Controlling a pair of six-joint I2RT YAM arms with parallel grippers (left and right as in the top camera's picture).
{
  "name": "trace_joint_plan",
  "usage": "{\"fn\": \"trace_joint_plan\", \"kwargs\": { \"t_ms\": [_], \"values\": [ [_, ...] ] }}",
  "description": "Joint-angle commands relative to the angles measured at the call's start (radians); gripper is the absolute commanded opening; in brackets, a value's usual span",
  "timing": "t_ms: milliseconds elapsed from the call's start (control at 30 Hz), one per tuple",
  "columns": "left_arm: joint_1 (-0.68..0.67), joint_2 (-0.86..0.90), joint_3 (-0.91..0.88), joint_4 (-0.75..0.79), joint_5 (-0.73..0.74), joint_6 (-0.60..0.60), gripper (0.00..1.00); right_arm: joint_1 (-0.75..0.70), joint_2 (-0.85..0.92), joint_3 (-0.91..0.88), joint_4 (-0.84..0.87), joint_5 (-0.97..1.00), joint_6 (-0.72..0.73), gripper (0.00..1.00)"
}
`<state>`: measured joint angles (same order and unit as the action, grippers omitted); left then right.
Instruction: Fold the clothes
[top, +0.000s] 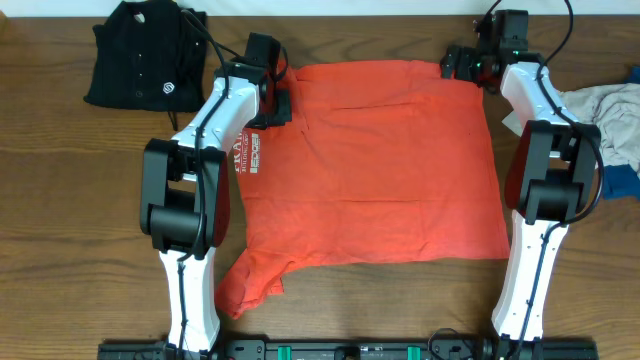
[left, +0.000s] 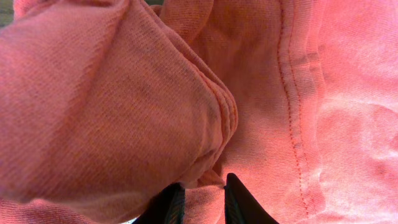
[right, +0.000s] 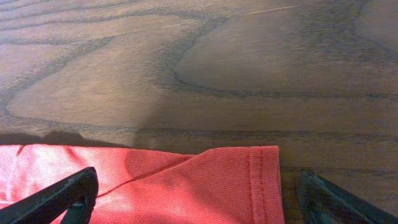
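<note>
Nearby, black shirt and grey pile flank the T-shirt; left gripper part open at it, right gripper spread.

L pincer part open, R pincer wide

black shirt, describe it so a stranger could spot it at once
From overhead, look to the far left corner of the wooden table. The black shirt lies bunched there, apart from the spread red-orange T-shirt. It is the only dark garment, with a small white logo.

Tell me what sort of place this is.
Probably a robotics lab bench, not a home: left arm and right arm mounted at a wooden table, a red-orange T-shirt spread out between them, a black shirt set aside.
</note>
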<state>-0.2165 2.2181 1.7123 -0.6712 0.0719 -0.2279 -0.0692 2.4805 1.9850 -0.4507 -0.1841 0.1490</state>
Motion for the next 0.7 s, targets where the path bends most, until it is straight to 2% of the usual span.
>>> {"fn": "trace_joint_plan", "kwargs": {
  "t_ms": [0,100,167,367,633,667],
  "values": [
    [0.005,0.008,-0.002,0.003,0.0,0.006,0.22,0.009,0.028,-0.001,-0.009,-0.004,0.011,0.99],
    [0.005,0.008,-0.002,0.003,0.0,0.006,0.15,0.01,0.028,-0.001,-0.013,-0.004,0.011,0.99],
    [0.005,0.008,-0.002,0.003,0.0,0.006,0.14,0.011,0.028,-0.001,-0.013,-0.002,0.011,0.94],
    [0.005,0.008,-0.002,0.002,0.0,0.006,0.13,0.011,0.028,-0.001,-0.019,0.017,0.01,0.8],
    [0.005,0.008,-0.002,0.0,0.0,0.006,0.13,0.011,0.028,-0.001,-0.024,0.076,0.01,0.68],
    [0.005,0.008,-0.002,0.0,0.0,0.006,0.13,0.011,0.028,-0.001,-0.024,0.079,0.008,0.64]
  ]
}}
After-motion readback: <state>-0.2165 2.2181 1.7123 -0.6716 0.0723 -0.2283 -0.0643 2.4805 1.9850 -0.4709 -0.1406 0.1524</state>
